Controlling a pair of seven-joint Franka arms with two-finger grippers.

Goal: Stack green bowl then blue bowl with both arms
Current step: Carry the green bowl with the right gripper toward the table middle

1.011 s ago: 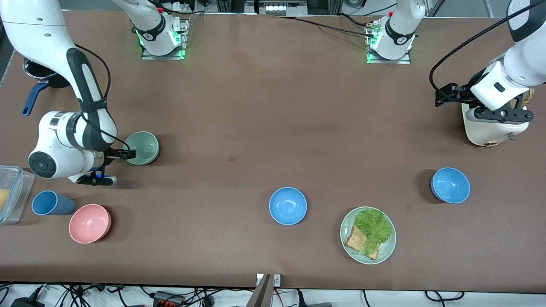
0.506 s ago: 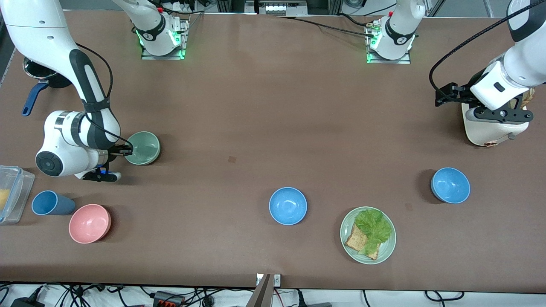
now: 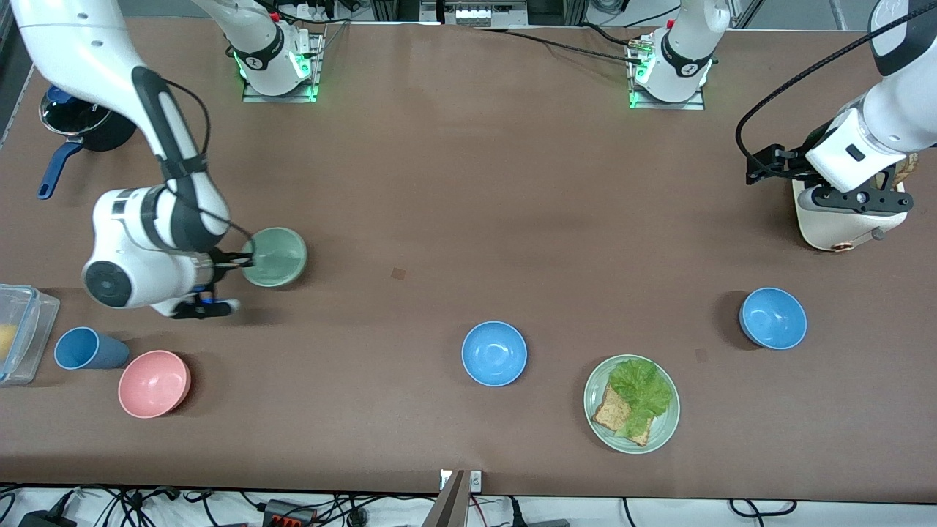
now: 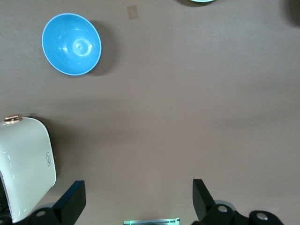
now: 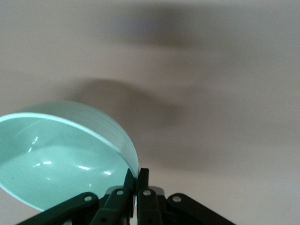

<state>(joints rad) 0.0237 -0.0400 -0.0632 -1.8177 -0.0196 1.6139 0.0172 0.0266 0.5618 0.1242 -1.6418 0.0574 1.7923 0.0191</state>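
A: What changed in the last second?

B: The right gripper [image 3: 245, 260] pinched shut on the rim of the green bowl [image 3: 276, 256] and has carried it a little way toward the middle blue bowl [image 3: 494, 353]. A second ago the fingers straddled the rim with the bowl sitting closer to the right arm's end of the table.

A: So it's off the table?

B: I'd judge so. The right wrist view shows the bowl [image 5: 65, 154] tipped, rim clamped between the fingers [image 5: 137, 180], with a shadow lying apart from it. That means the grasp is done and the carry has begun.

A: Where is it relative to that blue bowl?

B: Well apart, over bare table toward the right arm's end. The second blue bowl [image 3: 773, 318] sits toward the left arm's end of the middle one.

A: How does the green bowl look?

B: Small, round, pale sage, with highlights on its smooth inside. It's empty.

A: And the left arm?

B: Waiting. The left gripper [image 3: 855, 197] hangs over a white appliance [image 3: 831, 230], fingers [image 4: 201, 199] wide, nothing held.
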